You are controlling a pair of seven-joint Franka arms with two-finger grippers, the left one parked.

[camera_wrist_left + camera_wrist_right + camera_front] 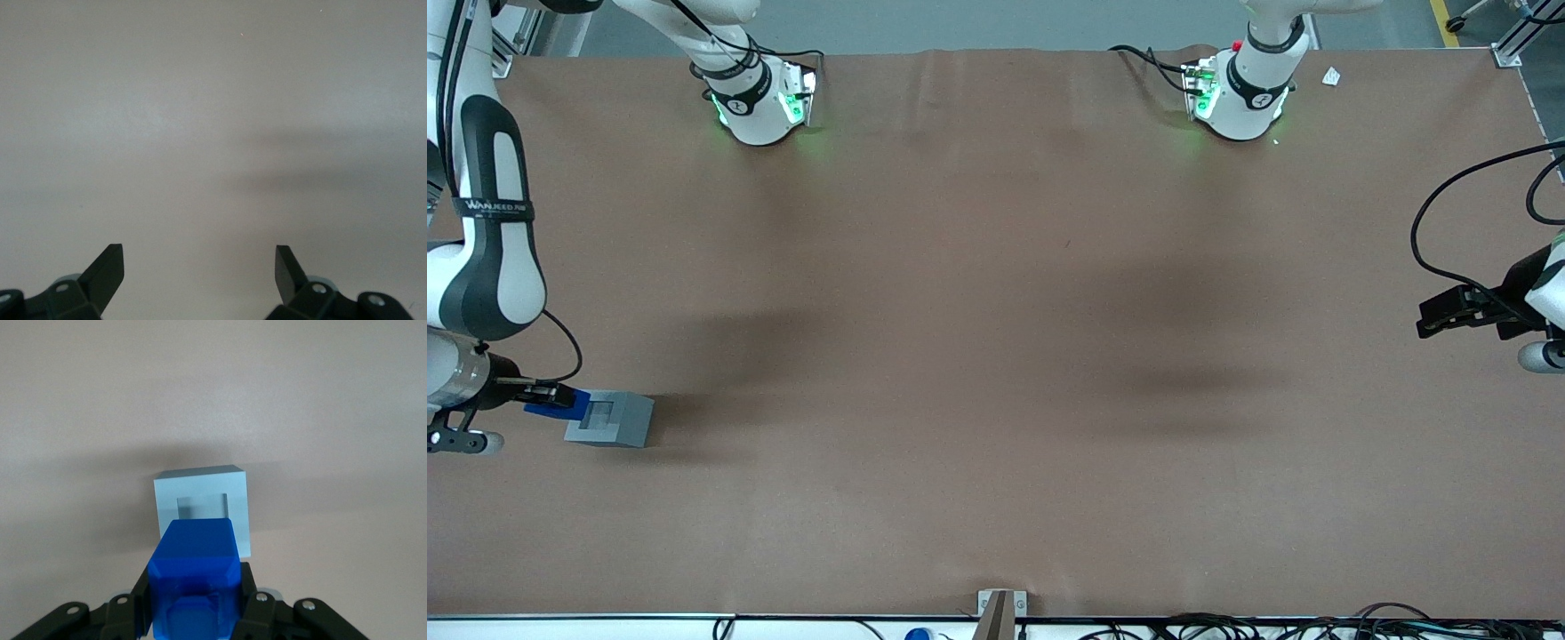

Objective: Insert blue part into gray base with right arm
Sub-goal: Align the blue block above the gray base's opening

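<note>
The jaws (195,613) of the right arm (489,240) were closed on the blue part (195,570), gripping it by its two side faces and leaving the leading end free. In the front view the jaws (551,393) sat low at the working arm's end of the table (996,356), with the blue part (560,404) held just beside the gray base (609,420), overlapping its near edge. From the wrist, the part's free end hung above the edge of the gray base (203,510), a little short of the square recess in its top.

The part looked like rigid, smooth plastic: light, stiff, unlikely to deform, but probably slick enough to twist in the grip if it caught on the rim of the recess. Holding it on the flat sides seemed sound. The base looked small and unfixed, so a skewed push might slide it across the table.
</note>
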